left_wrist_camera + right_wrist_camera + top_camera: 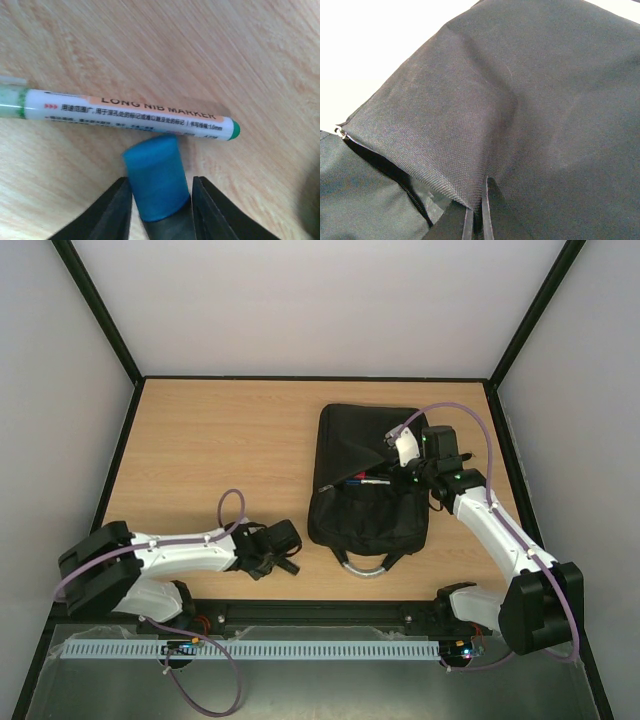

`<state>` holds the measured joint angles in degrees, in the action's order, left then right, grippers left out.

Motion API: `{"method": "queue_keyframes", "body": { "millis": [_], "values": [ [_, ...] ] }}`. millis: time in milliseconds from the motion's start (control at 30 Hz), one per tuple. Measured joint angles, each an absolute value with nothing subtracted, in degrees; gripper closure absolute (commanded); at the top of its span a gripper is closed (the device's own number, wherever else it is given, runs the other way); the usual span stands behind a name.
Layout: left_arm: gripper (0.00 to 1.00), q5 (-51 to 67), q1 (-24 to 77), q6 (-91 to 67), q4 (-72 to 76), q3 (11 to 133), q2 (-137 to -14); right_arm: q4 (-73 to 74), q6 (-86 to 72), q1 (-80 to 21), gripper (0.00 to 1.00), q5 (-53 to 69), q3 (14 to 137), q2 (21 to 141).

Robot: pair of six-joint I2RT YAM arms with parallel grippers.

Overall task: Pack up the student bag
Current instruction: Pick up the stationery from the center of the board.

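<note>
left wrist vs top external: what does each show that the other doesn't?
Left wrist only: a white, green-tipped marker lying flat, and a blue cap between the fingers. Top external only: the student bag, its flap pinched by the right end effector, with pens in its opening. Both: the table and the left end effector.
</note>
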<state>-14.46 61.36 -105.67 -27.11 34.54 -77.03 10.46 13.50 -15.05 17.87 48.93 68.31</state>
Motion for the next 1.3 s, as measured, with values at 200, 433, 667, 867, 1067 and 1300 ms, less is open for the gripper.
{"method": "queue_keyframes", "body": {
  "millis": [200, 433, 667, 867, 1067, 1300],
  "values": [
    [0.85, -13.87, 60.97, -100.18, -26.55, 38.5, -81.87, 10.48, 13.5, -14.9, 0.99, 18.02, 48.93, 68.31],
    [0.96, -13.28, 62.0, -90.32, -26.11, 44.4, -87.77, 10.5, 13.5, -14.63, 0.99, 18.35, 48.93, 68.31],
    [0.47, -12.56, 65.65, -70.59, -25.17, 51.51, -94.19, 10.52, 13.5, -14.57, 0.99, 18.5, 48.93, 68.31],
    [0.26, -11.11, 68.16, -58.83, -24.71, 49.08, -92.99, 10.81, 13.5, -14.22, 0.99, 18.68, 48.93, 68.31],
    [0.44, -10.85, 68.14, -54.85, -27.53, 48.97, -92.79, 10.85, 13.5, -14.22, 0.99, 18.96, 48.93, 68.31],
    [0.91, -8.88, 68.05, -54.59, -30.41, 51.59, -95.07, 10.85, 13.5, -14.2, 0.99, 18.98, 48.93, 68.31]
  ]
}}
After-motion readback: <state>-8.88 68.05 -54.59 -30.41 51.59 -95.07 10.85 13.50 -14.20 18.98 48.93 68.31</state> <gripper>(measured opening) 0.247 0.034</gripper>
